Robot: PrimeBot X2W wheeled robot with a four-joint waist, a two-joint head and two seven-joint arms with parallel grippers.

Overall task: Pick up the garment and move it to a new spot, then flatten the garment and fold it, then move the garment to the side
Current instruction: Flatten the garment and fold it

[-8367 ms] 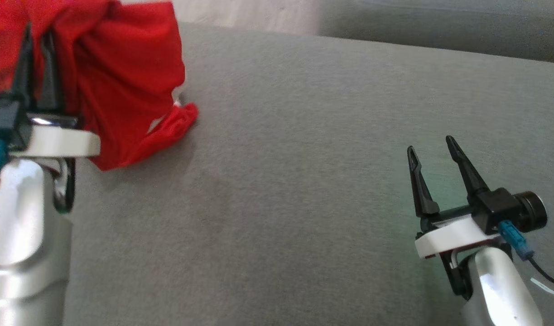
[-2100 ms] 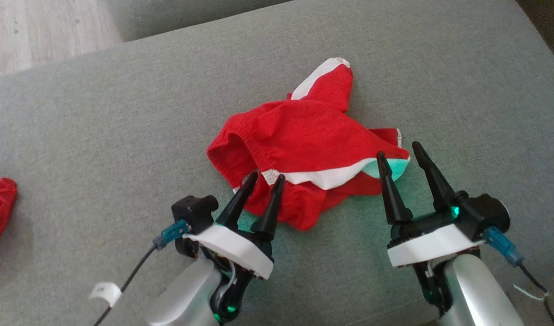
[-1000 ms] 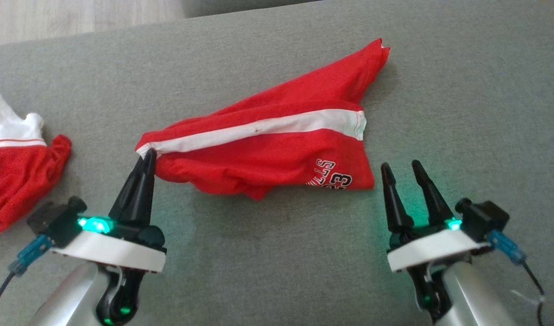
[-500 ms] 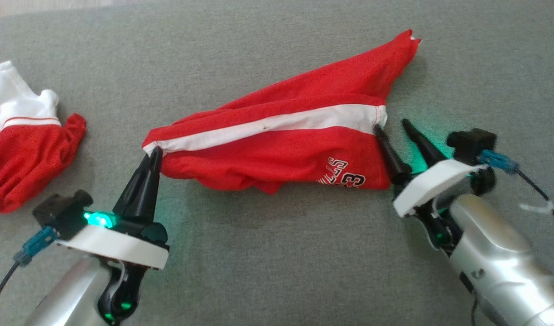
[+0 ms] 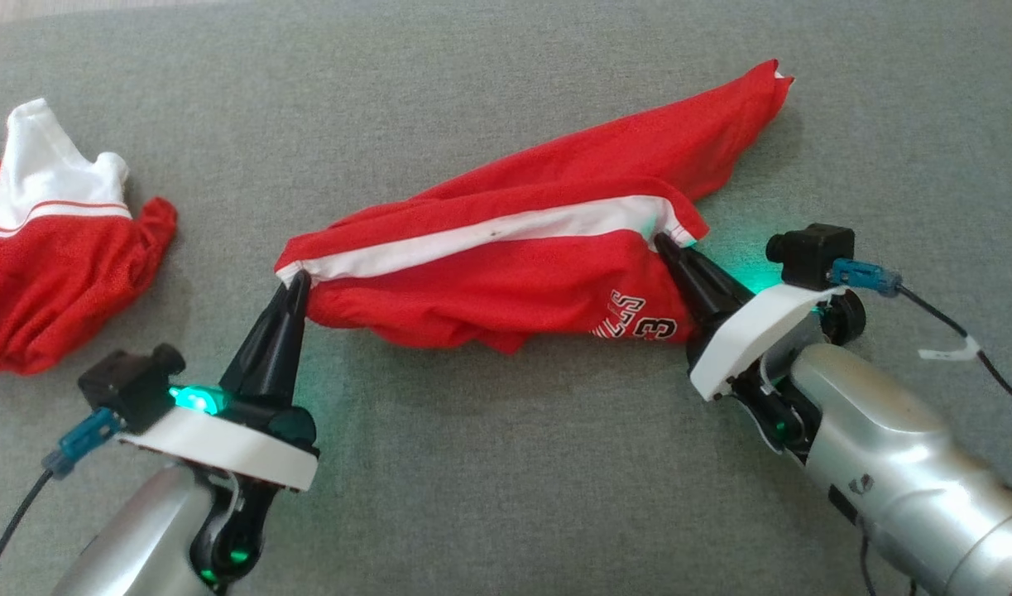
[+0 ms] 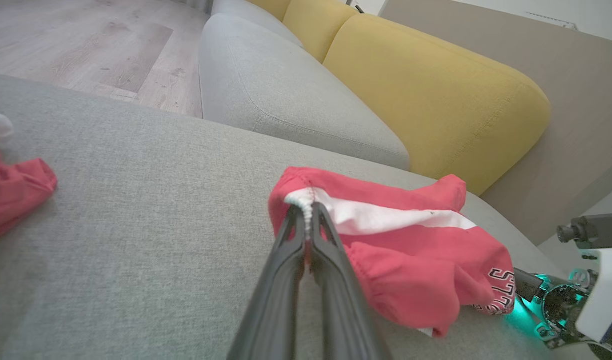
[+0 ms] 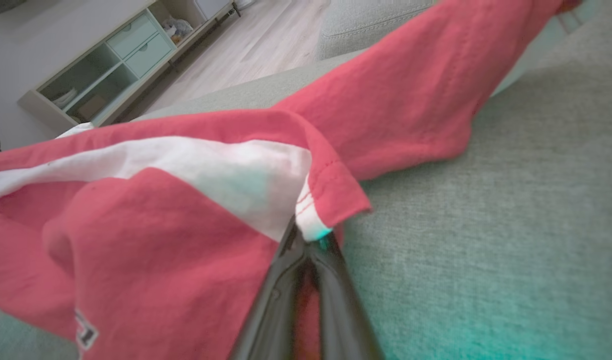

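Garment (image 5: 514,273): red shorts with a white side stripe and black-and-white lettering near one hem, on the grey sofa seat (image 5: 506,480) at the middle of the head view, strung between the two grippers, with one leg trailing off toward the far right
Left gripper (image 5: 297,283): jaws together, clamped on the gathered white end of the stripe at the shorts' left corner; in the left wrist view the puckered cloth stands pinched between the two dark tips
Right gripper (image 5: 667,247): jaws together, clamped on the hem where the white stripe ends, at the shorts' right corner just above the lettering; its silver forearm comes in from the lower right
Lights: green glow at both wrists, spilling onto the seat beside each gripper
Second garment (image 5: 50,273): red and white, crumpled at the left edge of the head view, well apart from the shorts
Surroundings: yellow back cushions (image 6: 436,90) and wooden floor (image 6: 85,45) beyond the seat; a pale shelf unit (image 7: 110,65) against the far wall
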